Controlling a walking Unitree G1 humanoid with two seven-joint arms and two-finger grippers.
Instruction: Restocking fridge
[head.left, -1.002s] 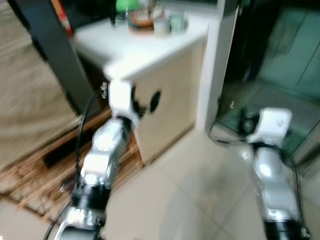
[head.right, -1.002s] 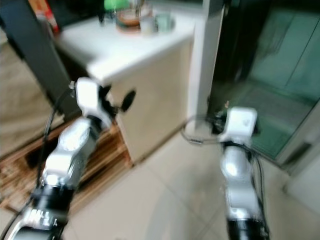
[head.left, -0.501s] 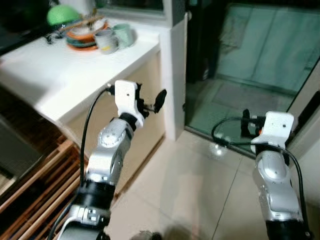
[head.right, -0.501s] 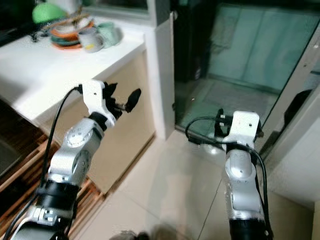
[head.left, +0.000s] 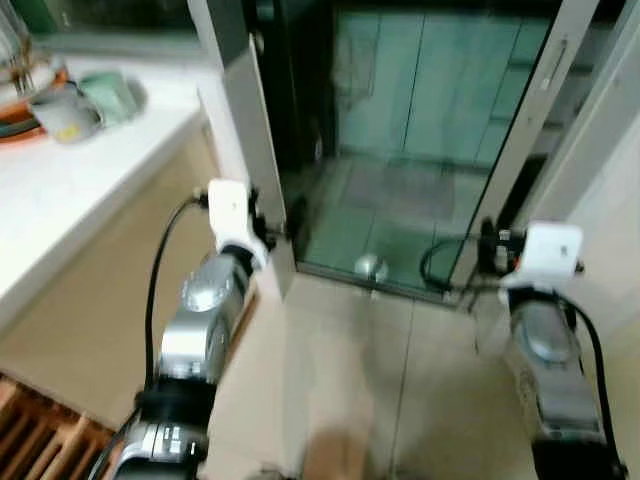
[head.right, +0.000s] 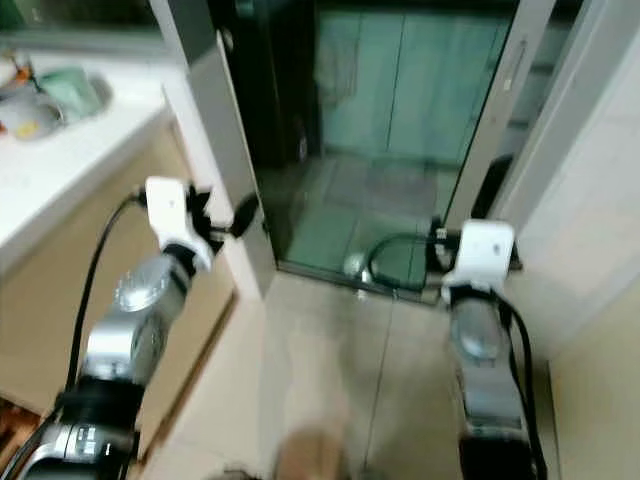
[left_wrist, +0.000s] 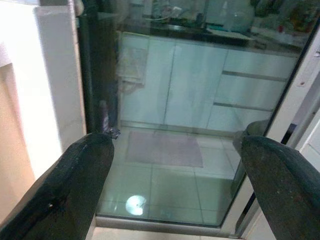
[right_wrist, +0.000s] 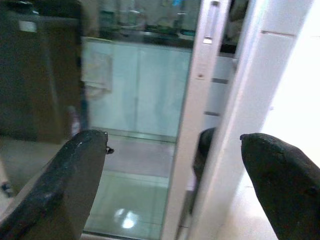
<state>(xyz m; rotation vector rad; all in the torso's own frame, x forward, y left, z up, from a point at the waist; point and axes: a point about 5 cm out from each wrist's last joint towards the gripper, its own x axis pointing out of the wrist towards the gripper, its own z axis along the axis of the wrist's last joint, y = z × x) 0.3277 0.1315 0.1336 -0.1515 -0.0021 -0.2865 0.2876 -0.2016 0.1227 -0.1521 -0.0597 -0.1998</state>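
No fridge or stock items can be made out. I face a glass sliding door (head.left: 400, 130) with a pale frame (head.left: 525, 130). Through the glass are white kitchen cabinets (left_wrist: 200, 85) and a floor mat (left_wrist: 165, 147). My left gripper (left_wrist: 175, 145) is held up at chest height next to a white pillar (head.left: 250, 150), open and holding nothing. Beside it, my right gripper (right_wrist: 172, 142) is raised toward the door frame, also open and holding nothing.
A white counter (head.left: 70, 180) runs along my left, with two cups (head.left: 60, 115) and stacked dishes at its far end. Its beige cabinet front (head.left: 90, 310) stands close to my left arm. A white wall (head.left: 610, 170) is on my right. Pale tiled floor (head.left: 360, 380) leads to the door.
The camera has swung right: the counter has slid to the left edge and the glass door now sits in the middle. Both arms keep the same raised pose.
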